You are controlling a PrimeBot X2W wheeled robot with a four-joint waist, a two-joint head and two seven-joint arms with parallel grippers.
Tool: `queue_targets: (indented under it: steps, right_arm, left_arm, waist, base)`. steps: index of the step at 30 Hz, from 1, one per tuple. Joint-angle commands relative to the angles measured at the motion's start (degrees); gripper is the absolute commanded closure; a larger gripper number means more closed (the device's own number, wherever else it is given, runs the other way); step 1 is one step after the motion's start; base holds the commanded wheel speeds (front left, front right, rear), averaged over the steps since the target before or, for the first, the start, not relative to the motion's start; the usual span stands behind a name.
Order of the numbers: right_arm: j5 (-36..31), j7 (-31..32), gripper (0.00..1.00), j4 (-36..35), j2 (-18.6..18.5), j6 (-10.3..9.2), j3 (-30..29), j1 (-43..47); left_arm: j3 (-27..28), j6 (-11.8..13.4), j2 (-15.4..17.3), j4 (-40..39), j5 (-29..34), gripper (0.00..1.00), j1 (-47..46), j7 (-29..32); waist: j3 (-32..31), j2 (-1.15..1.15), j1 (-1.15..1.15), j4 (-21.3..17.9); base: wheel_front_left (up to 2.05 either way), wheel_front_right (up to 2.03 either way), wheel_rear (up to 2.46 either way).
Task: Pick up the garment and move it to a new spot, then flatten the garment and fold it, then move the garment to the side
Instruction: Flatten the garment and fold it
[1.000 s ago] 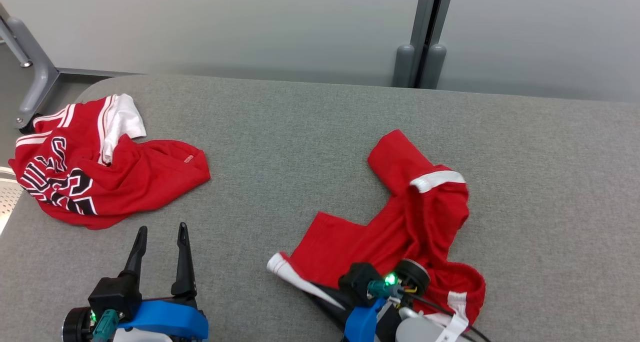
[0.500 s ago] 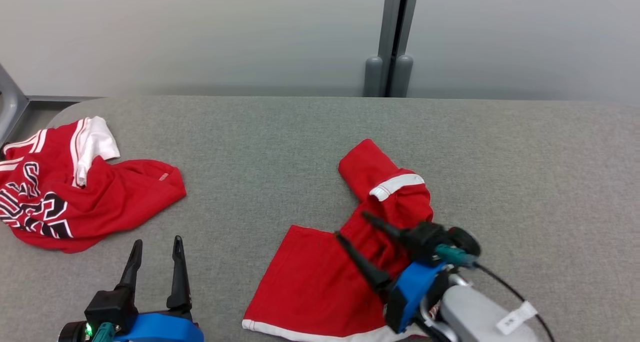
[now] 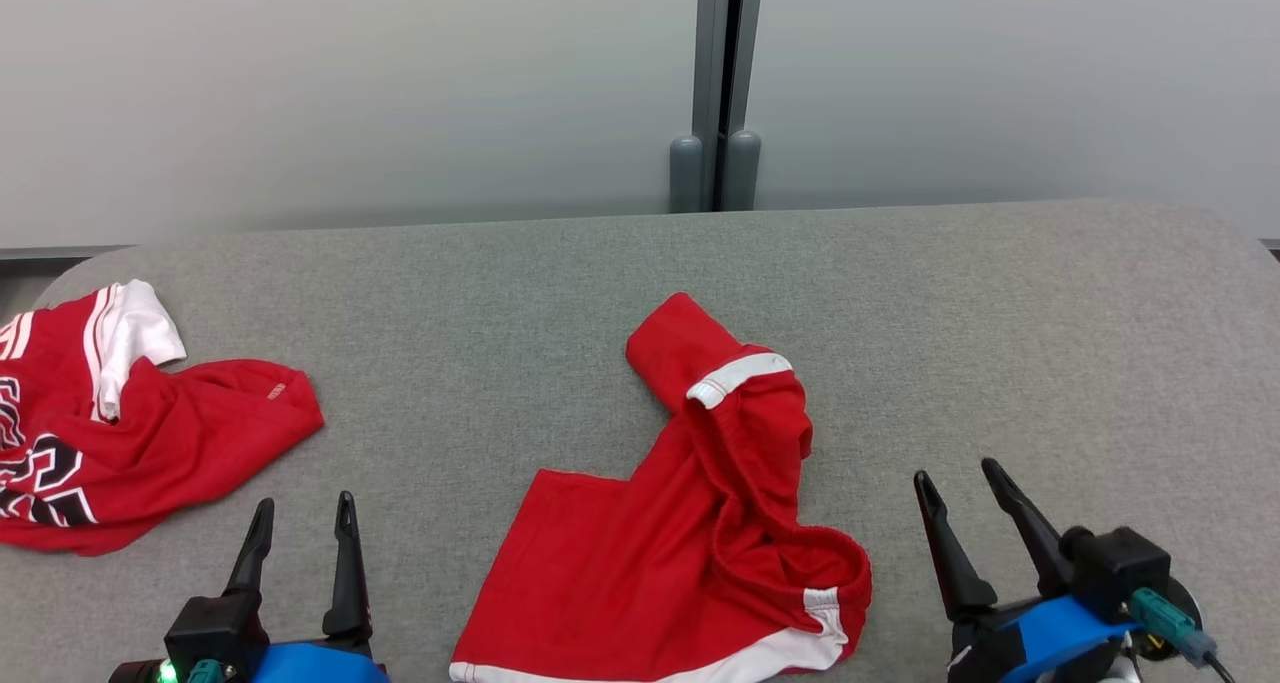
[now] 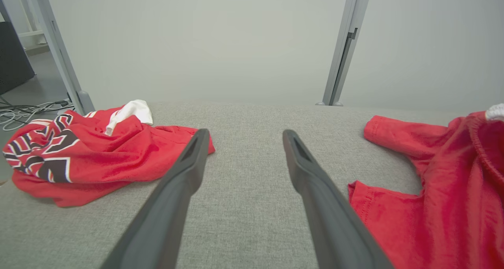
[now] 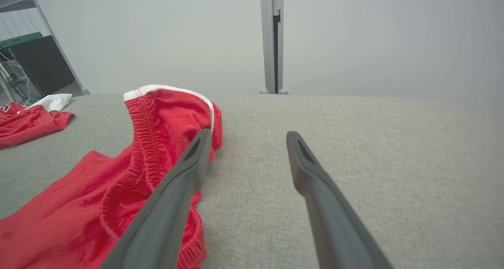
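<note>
right claw [image 3: 953, 469] wide, empty, beside crumpled red shorts [image 3: 690, 553] on grey woven bench [image 3: 500, 293]; left claw [image 3: 305, 499] wide near rumpled jersey [image 3: 150, 443].

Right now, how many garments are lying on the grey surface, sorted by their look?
Red garment with white trim: 1
Red garment with black-and-white lettering: 1
Total: 2

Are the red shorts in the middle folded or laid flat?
Neither: the red shorts lie rumpled, waistband bunched, one leg twisted away.
</note>
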Motion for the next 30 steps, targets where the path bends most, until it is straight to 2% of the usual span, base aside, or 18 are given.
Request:
queue_targets:
  steps: [1, 6, 16, 24, 30]
  right_arm:
    - [-0.61, -0.20, 0.00, -0.71, 0.84, 0.03, -1.00, 1.91]
    - [-3.20, -0.20, 0.00, -3.47, 3.43, 0.03, -4.65, 6.30]
    - [-4.77, -0.21, 0.00, -4.76, 5.50, 0.03, -5.97, 9.25]
    - [-5.35, -0.21, 0.00, -4.15, 5.68, 0.03, -5.06, 8.50]
    - [-5.41, -0.22, 0.00, -2.87, 3.58, 0.03, 0.49, 6.96]
  left_arm:
    - [0.42, -0.22, 0.24, 0.15, 0.30, 0.00, 0.35, -0.15]
    - [0.33, -0.49, 0.53, 1.02, 0.90, 0.00, 0.61, -0.15]
    - [0.73, -0.68, 1.10, 3.59, 1.40, 0.00, 0.38, -0.15]
    - [0.65, -0.81, 1.05, 3.77, 1.47, 0.00, 0.66, -0.15]
    - [-1.70, -1.35, 1.51, 4.97, 1.47, 0.00, 1.59, -0.15]
  waist:
    - [-0.23, 0.00, 0.00, -0.31]
    - [-0.54, 0.00, 0.00, -0.90]
    - [-0.87, 0.00, 0.00, -0.88]
    - [-1.03, 0.00, 0.00, -0.32]
    - [-1.83, 0.00, 0.00, -0.15]
  base:
    - [0.00, 0.00, 0.00]
    - [0.00, 0.00, 0.00]
    - [0.00, 0.00, 0.00]
    - [0.00, 0.00, 0.00]
    - [0.00, 0.00, 0.00]
